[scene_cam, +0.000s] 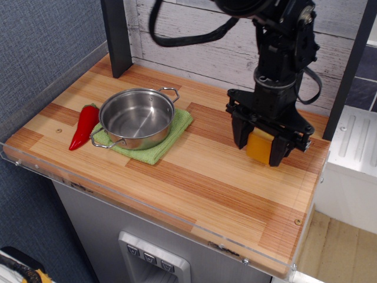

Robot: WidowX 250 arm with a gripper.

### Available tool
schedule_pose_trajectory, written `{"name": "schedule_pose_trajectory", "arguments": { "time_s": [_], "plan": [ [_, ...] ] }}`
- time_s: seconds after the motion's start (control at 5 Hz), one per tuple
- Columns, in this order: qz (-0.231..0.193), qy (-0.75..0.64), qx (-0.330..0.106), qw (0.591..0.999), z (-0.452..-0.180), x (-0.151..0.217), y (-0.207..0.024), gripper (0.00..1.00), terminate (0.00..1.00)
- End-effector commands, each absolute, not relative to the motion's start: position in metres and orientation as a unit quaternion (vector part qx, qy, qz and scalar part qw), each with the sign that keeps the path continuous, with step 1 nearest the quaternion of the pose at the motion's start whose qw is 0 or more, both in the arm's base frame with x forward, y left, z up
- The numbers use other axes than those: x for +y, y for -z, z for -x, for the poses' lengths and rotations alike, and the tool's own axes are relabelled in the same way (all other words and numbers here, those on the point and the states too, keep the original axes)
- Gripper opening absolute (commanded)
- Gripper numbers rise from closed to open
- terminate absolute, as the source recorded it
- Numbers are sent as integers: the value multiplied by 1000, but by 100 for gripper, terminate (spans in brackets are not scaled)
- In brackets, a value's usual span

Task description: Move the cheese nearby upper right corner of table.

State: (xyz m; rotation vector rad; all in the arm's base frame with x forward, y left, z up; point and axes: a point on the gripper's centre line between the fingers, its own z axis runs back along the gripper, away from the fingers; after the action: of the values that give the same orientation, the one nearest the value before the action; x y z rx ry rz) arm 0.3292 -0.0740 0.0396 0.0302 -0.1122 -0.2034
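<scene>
The cheese (258, 148) is a small yellow-orange wedge held between my gripper's two black fingers. My gripper (260, 149) is shut on it and hangs just above the right part of the striped wooden table (206, 183), toward the back right corner. The black arm rises above it in front of the white plank wall. The holes on the cheese do not show from here.
A steel pot (137, 117) sits on a green cloth (154, 150) at the left, with a red pepper (84, 126) beside it. A black post (116, 36) stands at the back left and another (347, 71) at the right edge. A clear plastic rim (141, 202) runs along the front.
</scene>
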Motion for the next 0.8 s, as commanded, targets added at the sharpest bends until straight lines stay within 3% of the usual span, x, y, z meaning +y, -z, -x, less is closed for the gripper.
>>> {"name": "schedule_pose_trajectory", "arguments": {
  "time_s": [0.0, 0.2, 0.6],
  "plan": [
    [-20, 96, -76, 992, -352, -74, -50, 0, 0],
    [-38, 89, -61, 993, -357, -74, -47, 0, 0],
    [-23, 79, -74, 994, -364, -77, -43, 0, 0]
  ]
}}
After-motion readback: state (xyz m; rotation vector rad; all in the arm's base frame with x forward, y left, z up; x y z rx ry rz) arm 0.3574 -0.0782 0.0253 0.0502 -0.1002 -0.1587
